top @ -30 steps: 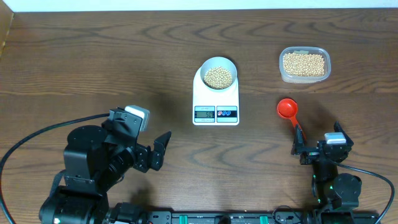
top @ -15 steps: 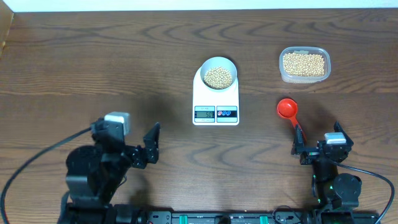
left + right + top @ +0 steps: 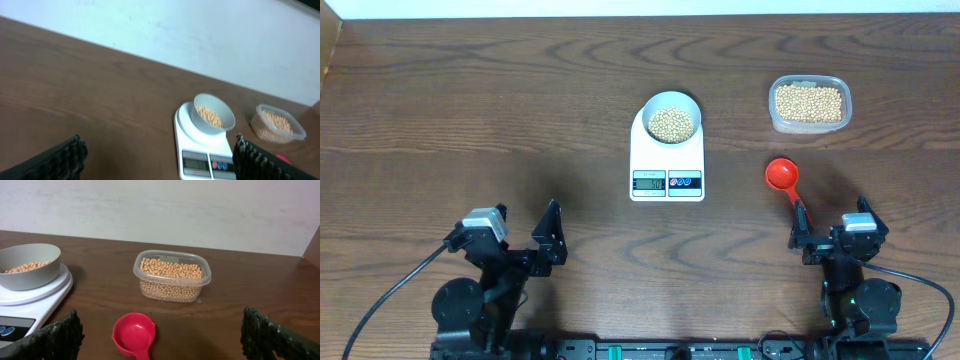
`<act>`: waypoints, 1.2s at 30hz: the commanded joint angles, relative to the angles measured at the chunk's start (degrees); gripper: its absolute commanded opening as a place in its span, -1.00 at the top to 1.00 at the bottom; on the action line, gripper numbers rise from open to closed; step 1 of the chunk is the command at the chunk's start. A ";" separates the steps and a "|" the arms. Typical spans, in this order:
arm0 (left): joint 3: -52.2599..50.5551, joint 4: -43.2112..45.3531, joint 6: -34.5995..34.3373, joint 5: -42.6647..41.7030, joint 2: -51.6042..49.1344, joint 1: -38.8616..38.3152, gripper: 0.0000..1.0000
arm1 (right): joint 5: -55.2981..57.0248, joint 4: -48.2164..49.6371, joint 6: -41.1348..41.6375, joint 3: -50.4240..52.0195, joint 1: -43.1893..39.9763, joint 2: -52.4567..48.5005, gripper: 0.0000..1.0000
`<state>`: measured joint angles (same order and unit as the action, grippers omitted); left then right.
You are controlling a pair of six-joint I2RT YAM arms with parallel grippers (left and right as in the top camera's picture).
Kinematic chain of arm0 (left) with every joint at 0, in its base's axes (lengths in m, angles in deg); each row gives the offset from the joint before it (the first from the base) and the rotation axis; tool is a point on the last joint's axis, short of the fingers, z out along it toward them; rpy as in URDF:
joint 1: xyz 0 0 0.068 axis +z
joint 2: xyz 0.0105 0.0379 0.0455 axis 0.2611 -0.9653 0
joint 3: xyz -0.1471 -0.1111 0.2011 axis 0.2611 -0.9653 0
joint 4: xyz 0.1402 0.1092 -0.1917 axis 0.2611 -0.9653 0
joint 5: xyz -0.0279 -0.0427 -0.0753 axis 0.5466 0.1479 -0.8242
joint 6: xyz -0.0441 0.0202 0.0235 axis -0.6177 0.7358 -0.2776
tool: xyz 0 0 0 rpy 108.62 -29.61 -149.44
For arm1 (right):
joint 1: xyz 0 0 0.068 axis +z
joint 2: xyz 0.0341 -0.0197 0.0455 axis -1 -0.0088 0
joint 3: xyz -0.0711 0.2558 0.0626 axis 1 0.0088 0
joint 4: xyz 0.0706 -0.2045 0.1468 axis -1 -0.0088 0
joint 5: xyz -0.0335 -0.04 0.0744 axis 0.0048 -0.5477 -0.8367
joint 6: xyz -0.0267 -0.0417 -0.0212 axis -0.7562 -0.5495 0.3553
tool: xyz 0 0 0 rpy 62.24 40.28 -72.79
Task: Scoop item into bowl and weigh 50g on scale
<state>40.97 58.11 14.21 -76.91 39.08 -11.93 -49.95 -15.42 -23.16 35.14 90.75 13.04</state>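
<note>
The white bowl (image 3: 670,97) sits on the white scale (image 3: 645,155) at the table's middle, holding a heap of beige beans (image 3: 671,124). More beans fill a clear tub (image 3: 809,103) at the back right. A red scoop (image 3: 781,175) lies empty between the tub and my right gripper (image 3: 832,234), which is open at the near edge. My left gripper (image 3: 525,248) is open at the near left, far from the scale. The left wrist view shows the bowl (image 3: 226,111) and the scale (image 3: 200,150) ahead. The right wrist view has the scoop (image 3: 132,335) between open fingers.
A pale wall runs behind the table's far edge. Black cables loop beside both arm bases at the near edge. In the right wrist view the tub (image 3: 172,277) stands beyond the scoop, with the bowl (image 3: 27,275) and the scale (image 3: 35,305) to the left.
My left arm has drawn back toward the near-left edge and folded low, its gripper staying open. The right arm, scoop, bowl and scale have not moved.
</note>
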 commanded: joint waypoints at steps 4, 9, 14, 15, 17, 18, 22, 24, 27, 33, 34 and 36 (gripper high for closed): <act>-8.15 8.39 -1.01 0.48 4.52 0.37 -0.90 | 0.24 -0.24 -0.50 0.11 0.33 0.42 -0.99; -11.87 11.72 -0.98 2.25 6.75 0.39 -0.90 | 0.24 -0.24 -0.50 0.11 0.33 0.42 -0.99; -14.14 11.87 -1.01 2.40 8.87 1.62 -0.90 | 0.24 -0.24 -0.50 0.11 0.33 0.42 -0.99; -14.51 11.87 -0.98 2.45 9.42 1.86 -0.90 | 0.24 -0.24 -0.50 0.11 0.33 0.42 -0.98; -15.28 11.96 -0.94 2.69 10.51 2.16 -0.90 | 0.24 -0.24 -0.50 0.11 0.33 0.42 -0.98; -15.52 12.35 -0.94 2.86 10.47 2.16 -0.91 | 0.24 -0.24 -0.50 0.11 0.33 0.42 -0.99; -16.81 13.90 -0.87 3.19 10.47 2.19 -0.90 | 0.24 -0.24 -0.50 0.11 0.33 0.42 -0.99; -18.05 15.26 -0.44 3.76 10.47 2.12 -0.91 | 0.24 -0.24 -0.50 0.11 0.33 0.42 -0.99; -21.31 19.28 1.64 3.76 10.49 2.14 -0.90 | 0.24 -0.24 -0.52 0.11 0.33 0.42 -0.98; -26.14 25.44 1.64 3.89 10.49 2.08 -0.90 | 0.22 -0.24 -0.50 0.11 0.33 0.42 -0.99; -26.75 25.86 1.64 3.91 10.49 2.08 -0.90 | 0.24 -0.24 -0.50 0.11 0.33 0.42 -0.99; -27.12 25.22 1.64 3.93 10.49 1.70 -0.90 | 0.24 -0.24 -0.50 0.11 0.33 0.42 -0.98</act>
<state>14.32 83.12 14.86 -73.76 49.05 -9.99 -49.95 -15.45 -23.16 35.14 90.75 13.04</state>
